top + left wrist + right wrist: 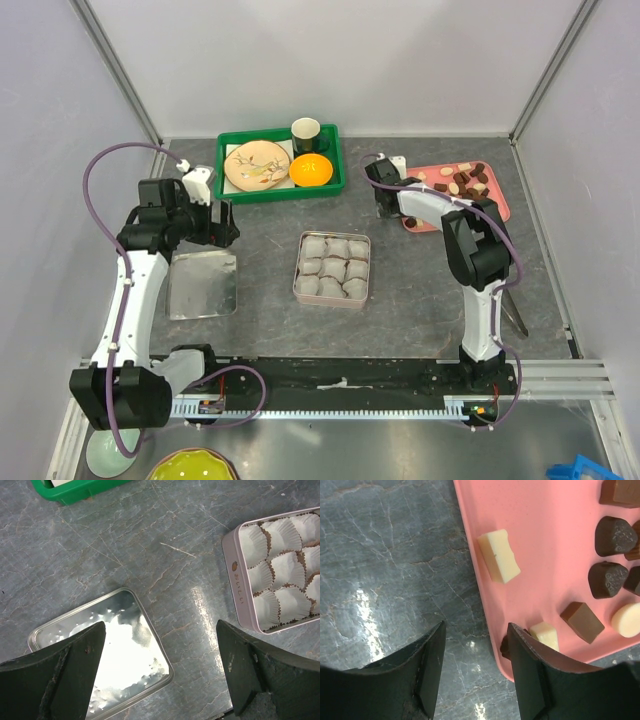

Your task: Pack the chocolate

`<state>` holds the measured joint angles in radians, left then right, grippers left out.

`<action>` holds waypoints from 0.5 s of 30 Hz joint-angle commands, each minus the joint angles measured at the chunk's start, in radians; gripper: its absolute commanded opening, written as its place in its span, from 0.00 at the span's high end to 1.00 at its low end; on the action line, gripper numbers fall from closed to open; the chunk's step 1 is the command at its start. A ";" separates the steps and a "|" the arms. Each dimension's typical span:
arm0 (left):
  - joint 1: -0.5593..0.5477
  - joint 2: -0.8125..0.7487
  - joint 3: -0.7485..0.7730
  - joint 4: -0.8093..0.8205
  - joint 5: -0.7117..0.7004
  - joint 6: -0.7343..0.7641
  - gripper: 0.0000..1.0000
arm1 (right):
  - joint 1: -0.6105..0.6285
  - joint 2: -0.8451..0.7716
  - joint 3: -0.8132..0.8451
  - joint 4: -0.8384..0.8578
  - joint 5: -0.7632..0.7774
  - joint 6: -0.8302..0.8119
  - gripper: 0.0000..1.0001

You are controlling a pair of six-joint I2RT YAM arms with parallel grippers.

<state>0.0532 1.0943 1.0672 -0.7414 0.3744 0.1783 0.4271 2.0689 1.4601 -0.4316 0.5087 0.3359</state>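
Observation:
The chocolate (463,181) lies as several dark brown and cream pieces on a pink tray (497,205) at the back right. In the right wrist view a cream block (499,556), dark pieces (607,579) and a brown block (582,621) lie on the tray (550,525). My right gripper (386,208) (476,667) is open and empty, low over the tray's left edge, with one finger over the table and one over the tray. A pink tin (333,268) (239,587) lined with white paper cups (285,570) stands mid-table. My left gripper (224,222) (160,672) is open and empty above the tin's silver lid (203,283) (120,650).
A green tray (228,139) (75,489) at the back holds a plate (256,164), an orange bowl (311,170) and a dark cup (306,133). A dark tool (514,310) lies by the right arm. Grey walls close in the table.

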 commanded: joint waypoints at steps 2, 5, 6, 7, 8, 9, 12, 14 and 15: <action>0.004 -0.008 -0.015 0.045 -0.017 0.039 0.01 | -0.005 0.033 0.069 0.016 -0.010 -0.009 0.41; 0.004 -0.007 -0.024 0.051 -0.022 0.041 0.01 | -0.005 0.048 0.086 0.017 -0.013 -0.011 0.42; 0.004 -0.008 -0.027 0.054 -0.023 0.043 0.01 | -0.008 0.053 0.089 0.017 -0.015 -0.011 0.42; 0.004 -0.008 -0.029 0.056 -0.023 0.043 0.01 | -0.008 0.057 0.094 0.017 -0.012 -0.011 0.43; 0.005 -0.010 -0.033 0.057 -0.025 0.043 0.01 | -0.007 0.060 0.095 0.019 -0.015 -0.009 0.43; 0.005 -0.010 -0.036 0.059 -0.026 0.041 0.01 | -0.007 0.060 0.095 0.017 -0.013 -0.009 0.43; 0.004 -0.011 -0.044 0.066 -0.028 0.043 0.01 | -0.008 0.068 0.095 0.017 -0.015 -0.011 0.46; 0.004 -0.013 -0.049 0.069 -0.026 0.043 0.01 | -0.013 0.066 0.089 0.019 -0.021 -0.006 0.48; 0.005 -0.013 -0.049 0.071 -0.023 0.043 0.01 | -0.014 0.066 0.083 0.019 -0.024 -0.003 0.49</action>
<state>0.0532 1.0939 1.0264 -0.7174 0.3580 0.1848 0.4206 2.1220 1.5230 -0.4217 0.4950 0.3309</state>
